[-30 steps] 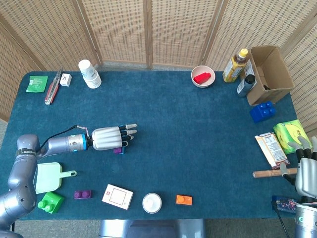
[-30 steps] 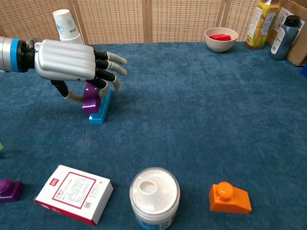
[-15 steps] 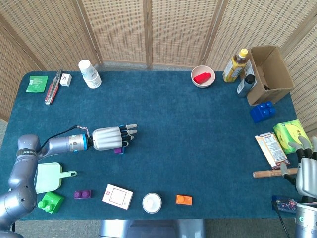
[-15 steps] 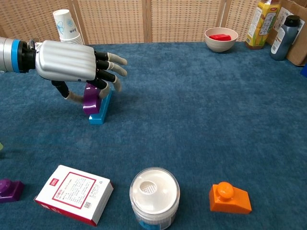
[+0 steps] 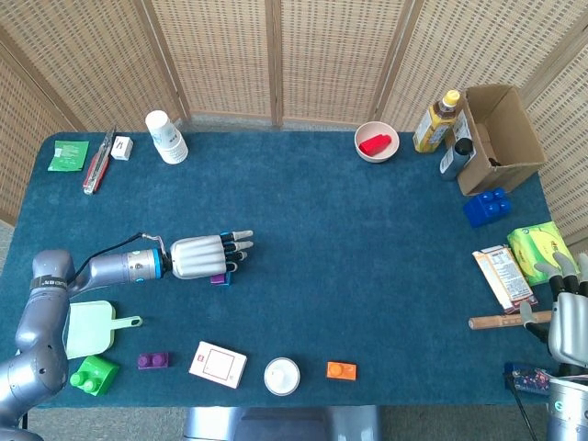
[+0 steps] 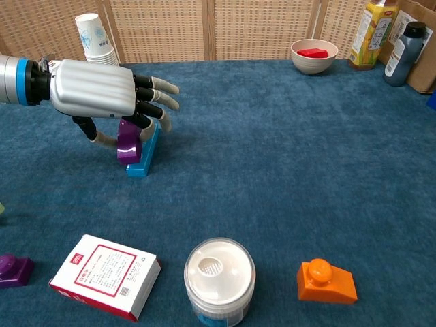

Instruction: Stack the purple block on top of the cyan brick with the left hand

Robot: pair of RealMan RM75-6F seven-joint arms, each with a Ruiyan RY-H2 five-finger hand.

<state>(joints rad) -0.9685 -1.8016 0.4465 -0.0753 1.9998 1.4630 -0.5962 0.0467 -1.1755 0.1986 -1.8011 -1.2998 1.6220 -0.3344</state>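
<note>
Left hand (image 6: 95, 89) palm-down over small purple plastic block (image 6: 127, 142), thumb and fingers (image 6: 158, 101) loosely curled round block's upper part; firm grip or mere touch: cannot tell. Block sits on cyan plastic brick (image 6: 145, 152), at table's (image 5: 367, 239) 8 o'clock. Right hand (image 5: 570, 317) hovers at 4 o'clock edge, fingers apart, holding nothing, beside wooden-handled tool (image 5: 501, 321).

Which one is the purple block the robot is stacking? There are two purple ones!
Find the silver left hand over the blue table's left side. Under its fingers, the purple block sits against the cyan brick. The other purple block lies alone at the front edge.
</note>
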